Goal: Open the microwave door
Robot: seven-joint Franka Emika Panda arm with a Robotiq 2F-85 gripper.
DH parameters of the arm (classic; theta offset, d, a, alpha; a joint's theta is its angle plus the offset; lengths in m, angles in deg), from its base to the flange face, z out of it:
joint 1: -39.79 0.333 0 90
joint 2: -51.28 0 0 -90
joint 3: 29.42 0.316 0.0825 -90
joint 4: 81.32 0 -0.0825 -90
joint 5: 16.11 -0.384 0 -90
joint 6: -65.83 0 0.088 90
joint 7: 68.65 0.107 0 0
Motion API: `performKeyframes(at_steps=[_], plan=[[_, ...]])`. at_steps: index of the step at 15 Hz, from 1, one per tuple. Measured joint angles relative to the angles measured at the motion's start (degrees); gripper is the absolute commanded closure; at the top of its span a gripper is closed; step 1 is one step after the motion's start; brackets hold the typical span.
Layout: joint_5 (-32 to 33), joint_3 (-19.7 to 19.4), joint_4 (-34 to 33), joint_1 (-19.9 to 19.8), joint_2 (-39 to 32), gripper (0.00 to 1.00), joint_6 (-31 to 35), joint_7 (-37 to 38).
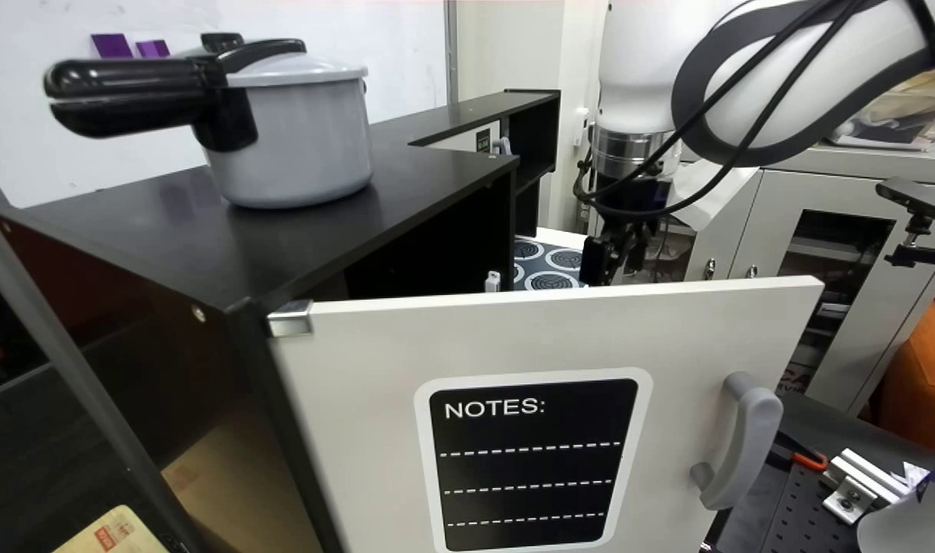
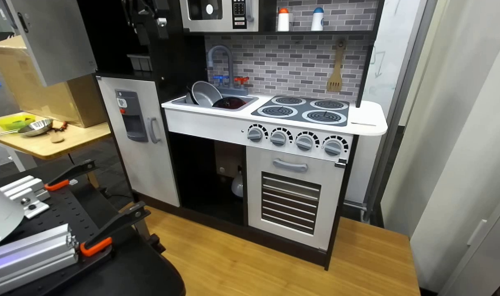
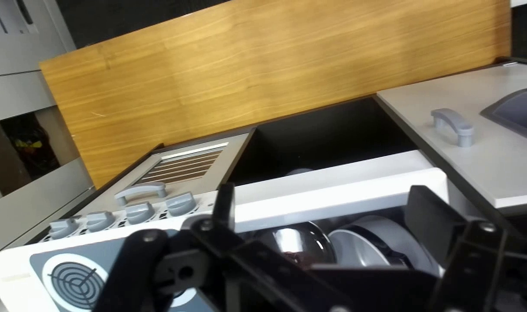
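Observation:
The toy microwave (image 2: 204, 24) is at the top of an exterior view, with its door shut. Its grey handle (image 2: 250, 10) is at the right, beside the black keypad. In an exterior view the microwave front (image 1: 453, 140) and handle (image 1: 503, 145) show small beyond the black cabinet. My gripper (image 1: 611, 261) points down over the kitchen, apart from the microwave, its tips partly behind the cabinet door. In the wrist view the gripper (image 3: 324, 206) is open with nothing between its fingers, above the sink and pots. The microwave is out of the wrist view.
A cabinet door (image 1: 544, 330) labelled NOTES stands open. A grey pot (image 1: 290, 138) is on the cabinet top. A faucet (image 2: 230, 68) rises behind the sink, which holds pans (image 2: 206, 93). Two shakers (image 2: 283, 20) stand on the shelf beside the microwave. The stove (image 2: 303, 111) is below.

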Motion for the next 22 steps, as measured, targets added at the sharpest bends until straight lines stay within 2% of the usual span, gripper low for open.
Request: performKeyframes(at_steps=[2,5,11,17,22], plan=[[-3.9,0.0,-1.3,1.3,-0.8,0.0,0.2,0.1],[-5.0,-0.1,-3.9,1.3,-2.8,0.0,2.1,2.3],[-4.7,-2.8,-6.0,-2.2,-4.7,0.0,7.2,4.5],[-2.2,-3.8,-3.7,-3.5,-4.3,0.0,18.3,4.5],[2.8,-3.5,0.3,-5.1,-4.1,0.0,27.8,5.9]])
